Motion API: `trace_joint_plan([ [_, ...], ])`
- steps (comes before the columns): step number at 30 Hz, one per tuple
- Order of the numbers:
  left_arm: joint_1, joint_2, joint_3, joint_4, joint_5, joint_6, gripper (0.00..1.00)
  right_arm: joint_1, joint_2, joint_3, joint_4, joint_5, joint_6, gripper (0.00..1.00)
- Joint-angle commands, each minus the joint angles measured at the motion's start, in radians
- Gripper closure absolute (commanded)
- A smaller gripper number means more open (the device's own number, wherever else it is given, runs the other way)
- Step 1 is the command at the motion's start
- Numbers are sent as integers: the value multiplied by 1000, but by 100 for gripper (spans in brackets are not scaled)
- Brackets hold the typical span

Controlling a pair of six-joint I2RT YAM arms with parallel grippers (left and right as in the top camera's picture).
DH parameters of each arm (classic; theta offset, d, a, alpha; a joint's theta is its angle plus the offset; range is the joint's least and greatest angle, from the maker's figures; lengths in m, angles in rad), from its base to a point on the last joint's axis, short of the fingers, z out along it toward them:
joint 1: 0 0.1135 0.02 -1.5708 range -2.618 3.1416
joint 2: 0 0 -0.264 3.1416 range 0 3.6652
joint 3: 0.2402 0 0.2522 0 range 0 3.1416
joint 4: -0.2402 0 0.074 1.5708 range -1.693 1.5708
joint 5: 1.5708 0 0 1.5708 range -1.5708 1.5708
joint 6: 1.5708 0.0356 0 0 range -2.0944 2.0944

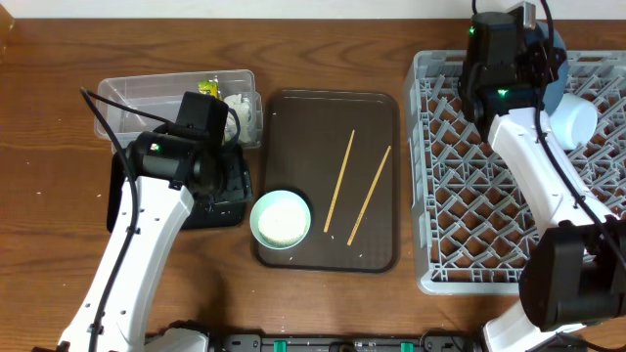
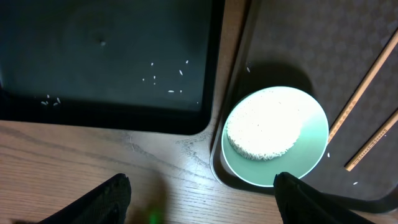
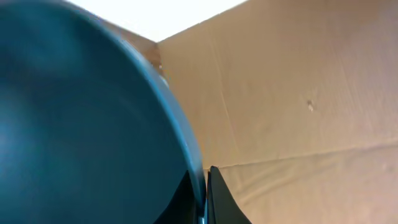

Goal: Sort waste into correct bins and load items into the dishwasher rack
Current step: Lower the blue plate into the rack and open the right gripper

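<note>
Rack loading: right gripper (image 3: 202, 194) pinching dark-blue bowl (image 3: 74, 124) rim above dishwasher rack (image 1: 469, 196), lowering among pegs judged next; left gripper (image 2: 202, 196) spread beside pale-green bowl (image 2: 314, 149), left of rack.

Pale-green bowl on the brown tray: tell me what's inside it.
A flat round mound of white rice sits inside the pale-green bowl, leaving a green ring bare. The bowl's bottom beneath the rice is covered.

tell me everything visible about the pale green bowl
The pale-green bowl is round and glossy, like plastic or glazed ceramic. It stands upright at the near-left corner of the dark-brown serving tray, its edge over the tray's rim. A flat mound of white rice fills most of it. Nothing grips it; the chopsticks lie apart, to its right.
</note>
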Motion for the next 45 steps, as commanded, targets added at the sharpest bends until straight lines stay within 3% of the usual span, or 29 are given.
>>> trace_joint_plan([
  [1,5,-6,2,-4,3,-2,23,26,21,-10,-24,-107,-78,99],
  [4,5,-6,2,-4,3,-2,23,32,21,-10,-145,-199,-29,99],
  [11,5,-6,2,-4,3,-2,23,34,21,-10,-288,-216,294,98],
  [15,5,-6,2,-5,3,-2,23,34,8,-10,-338,-216,360,75],
  [18,5,-6,2,-4,3,-2,23,35,-32,-10,-364,-218,381,66],
  [21,5,-6,2,-4,3,-2,23,35,-92,-10,-383,-278,407,49],
  [30,5,-6,2,-4,3,-1,23,10,-325,-10,-534,-708,526,30],
  [38,5,-6,2,-3,3,-2,23,-24,-368,-11,-803,-1093,548,25],
  [45,-15,3,2,-1,10,-2,23,-24,-367,-16,-925,-1260,548,24],
])
